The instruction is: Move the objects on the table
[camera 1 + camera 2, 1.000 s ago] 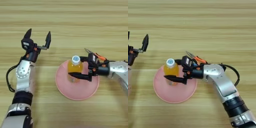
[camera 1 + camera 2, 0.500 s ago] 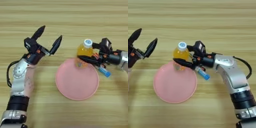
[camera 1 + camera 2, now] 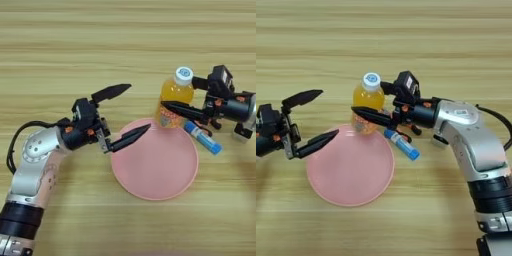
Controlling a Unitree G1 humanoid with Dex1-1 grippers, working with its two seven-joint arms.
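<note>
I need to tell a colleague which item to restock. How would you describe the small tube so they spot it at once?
Find the pink plate in the middle of the table. Just past its right rim, beside the juice bottle in the right end effector, lies the tube. It is the only slim blue-and-white thing lying flat.

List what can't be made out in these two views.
- Pliers: partly hidden in both views, behind the right gripper.
- Tube print: too small.
</note>
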